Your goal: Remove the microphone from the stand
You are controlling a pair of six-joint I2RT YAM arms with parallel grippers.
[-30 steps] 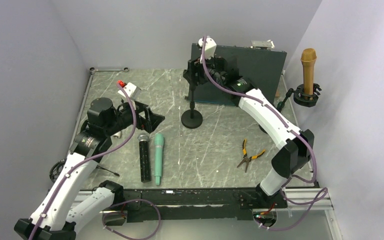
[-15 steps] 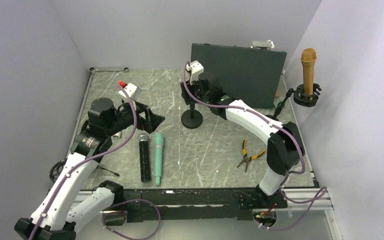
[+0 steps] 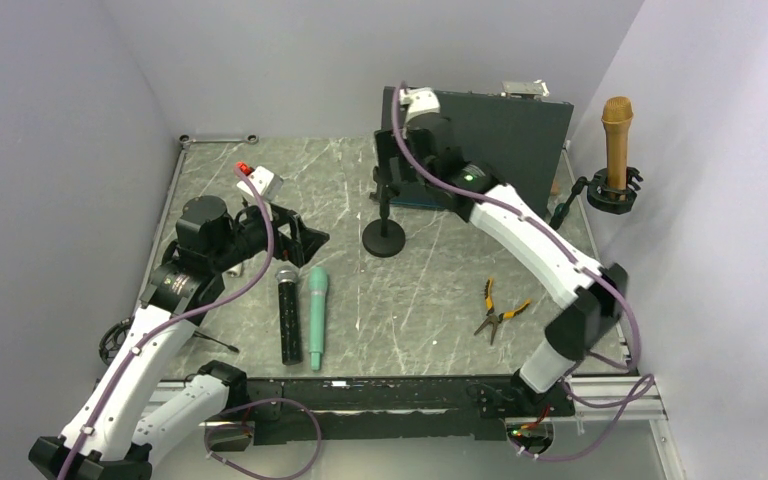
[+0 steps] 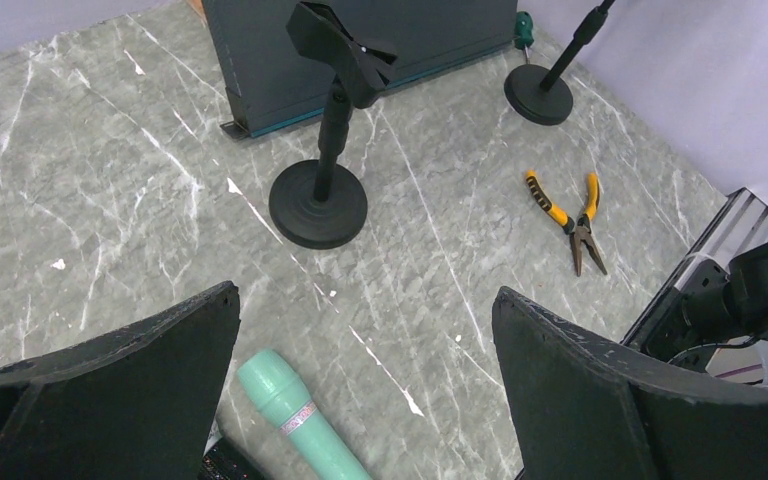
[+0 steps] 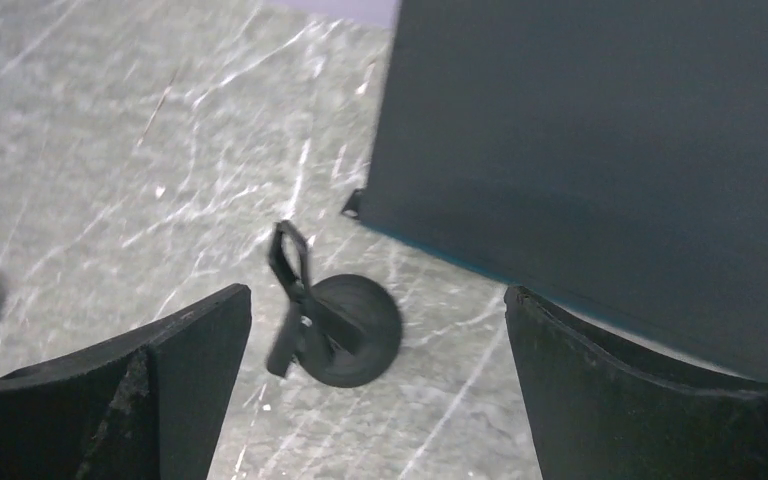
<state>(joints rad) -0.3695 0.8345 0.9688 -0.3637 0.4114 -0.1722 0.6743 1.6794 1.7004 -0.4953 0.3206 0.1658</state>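
Observation:
A gold microphone stands upright in the clip of a stand at the far right wall. That stand's round base shows in the left wrist view. My right gripper is open and empty, hovering over a second, empty black stand at the table's middle, far from the gold microphone. In the right wrist view the empty stand's clip lies below between the jaws. My left gripper is open and empty above a teal microphone lying flat.
A black microphone lies beside the teal one. Yellow-handled pliers lie at the right. A dark panel stands at the back. A white block with a red button is mounted on my left arm's wrist.
My right gripper dipped left and lower by the empty stand, then rose back up and to the right above it. The left arm and the microphones have not moved.

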